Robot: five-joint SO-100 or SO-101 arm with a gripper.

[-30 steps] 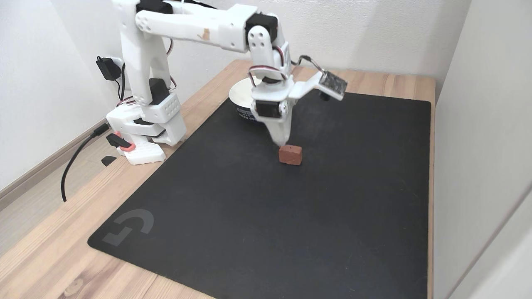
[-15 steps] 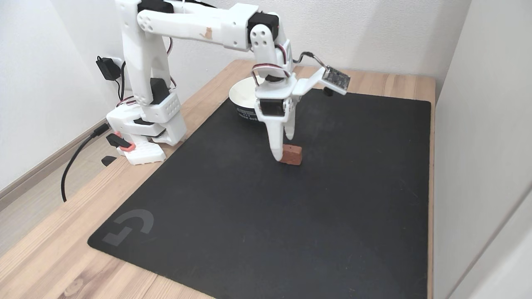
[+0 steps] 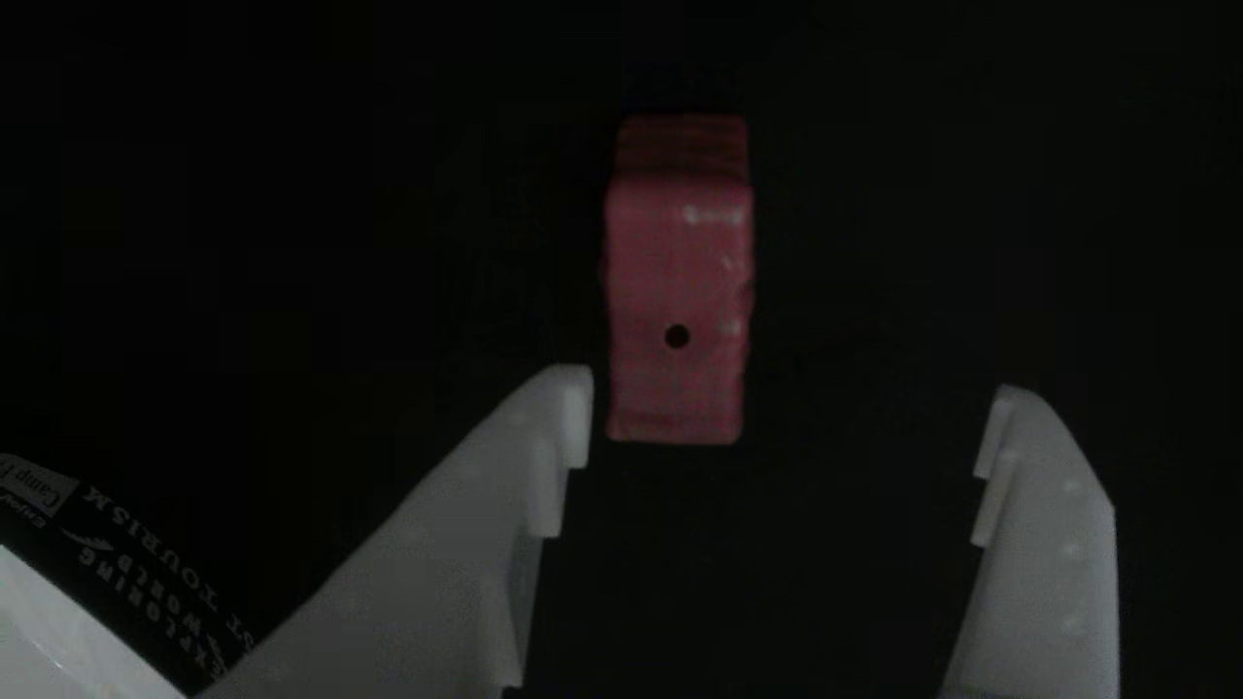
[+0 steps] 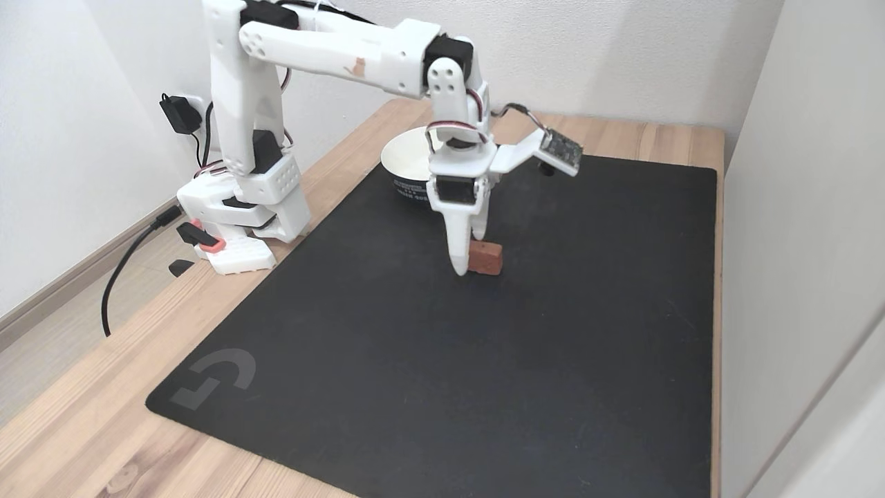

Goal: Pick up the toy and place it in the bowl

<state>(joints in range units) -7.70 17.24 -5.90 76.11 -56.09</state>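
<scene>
The toy (image 4: 487, 258), a small red-pink block, lies on the black mat (image 4: 415, 360) near its middle. In the other view the toy (image 3: 677, 282) shows its top face with one tiny hole. My gripper (image 4: 469, 253) points straight down at it and is open. In the other view my gripper (image 3: 787, 403) has the toy's near end just between its tips, close to the left finger (image 3: 524, 456) and well apart from the right one. The white bowl (image 4: 395, 153) stands behind the gripper at the mat's far edge. The bowl (image 3: 107, 553) also shows at the bottom left, with a lettered black band.
The arm's base (image 4: 242, 221) is clamped at the table's left edge, with a black cable (image 4: 121, 270) hanging off that side. A wall (image 4: 795, 207) runs close along the mat's right side. The wooden table (image 4: 83, 429) borders the mat in front.
The gripper, shut just above the toy a second ago, has opened and come down, so its fingers now hang a little above the mat at the toy's left end. The toy has not moved.
</scene>
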